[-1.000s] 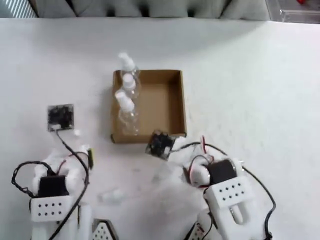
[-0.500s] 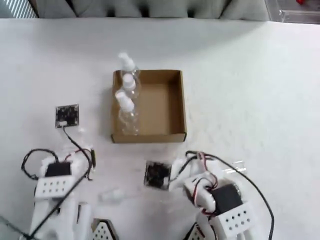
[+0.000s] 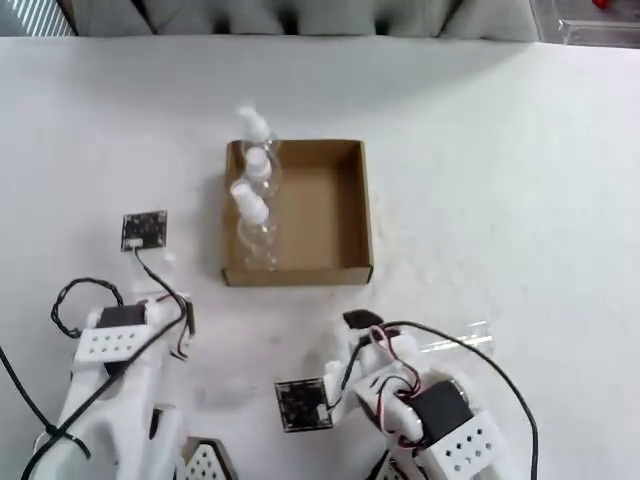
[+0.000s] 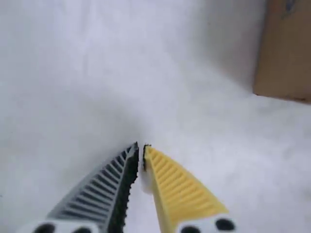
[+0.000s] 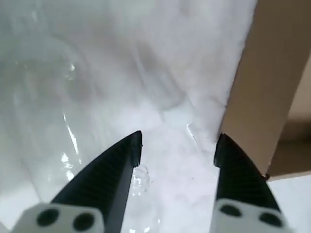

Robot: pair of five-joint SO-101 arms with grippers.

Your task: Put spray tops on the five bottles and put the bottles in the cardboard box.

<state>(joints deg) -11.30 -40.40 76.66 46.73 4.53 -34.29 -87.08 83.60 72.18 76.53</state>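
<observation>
A cardboard box [image 3: 335, 215] stands in the middle of the table, with three clear bottles with white spray tops [image 3: 250, 205] lined along its left wall. My left gripper [image 4: 141, 151] is shut on a small white thing, likely a spray top, over bare table, with a box corner [image 4: 286, 48] off to one side. My right gripper [image 5: 177, 141] is open just above the table, beside the box's outer wall [image 5: 262, 82]. Clear bottles without tops [image 5: 53, 102] lie on the table ahead of its fingers, one with its neck [image 5: 163, 85] between the finger lines. In the high view the right arm [image 3: 420, 410] sits in front of the box.
The left arm [image 3: 115, 345] is at the near left of the table. A faint clear glint, perhaps a bottle [image 3: 460, 338], lies right of the right arm. The table behind and to the right of the box is bare white.
The right arm has drawn back from the box's front edge toward the near side of the table. The left arm's wrist has shifted slightly right and toward the box.
</observation>
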